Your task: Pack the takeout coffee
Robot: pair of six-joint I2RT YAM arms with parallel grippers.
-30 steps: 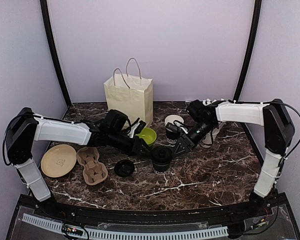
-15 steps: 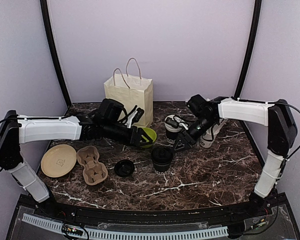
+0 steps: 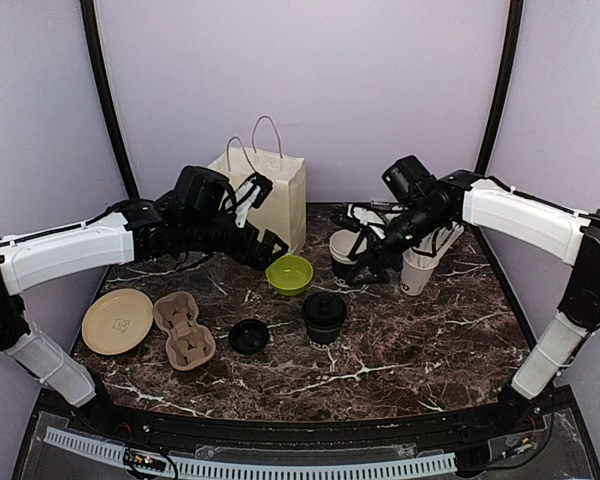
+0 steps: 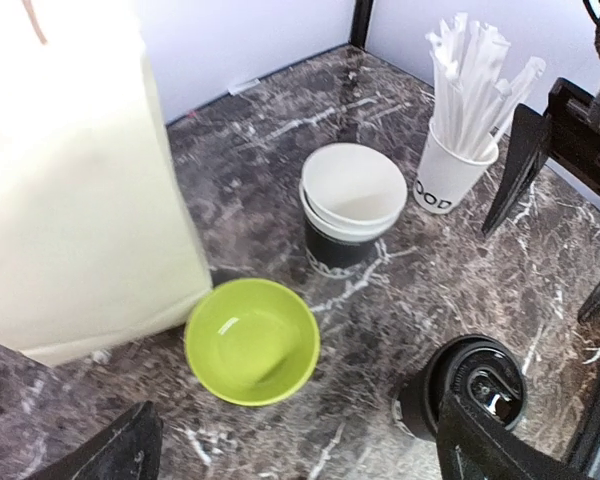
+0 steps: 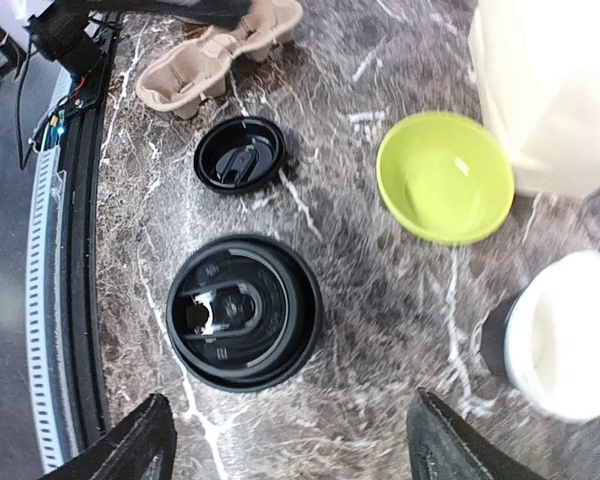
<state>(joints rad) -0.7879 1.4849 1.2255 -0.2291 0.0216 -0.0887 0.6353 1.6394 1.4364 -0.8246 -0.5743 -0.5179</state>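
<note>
The left arm is being held raised over the marble table [image 3: 400, 350]. Its white forearm is being reached in from the left edge, and its wrist is being held just in front of the paper bag [image 3: 260, 195]. The left gripper [image 4: 298, 420] is being carried with its jaws spread wide and nothing gripped between them, and it is being pointed down toward the lime-green bowl [image 3: 289, 273].

The right arm is being extended from the right side, bent at the elbow, with its wrist tilted down and leftward. The right gripper [image 5: 290, 405] is likewise being held wide and empty, near the stacked open coffee cups [image 4: 352, 200].

The lidded coffee cup [image 3: 323, 315] is standing upright near the middle of the table, in front of the bowl and apart from both grippers. In the right wrist view it is being shown just ahead of the fingers. A loose black lid [image 3: 248, 335] is lying flat to its left, beside the cardboard cup carrier [image 3: 183, 330].
</note>
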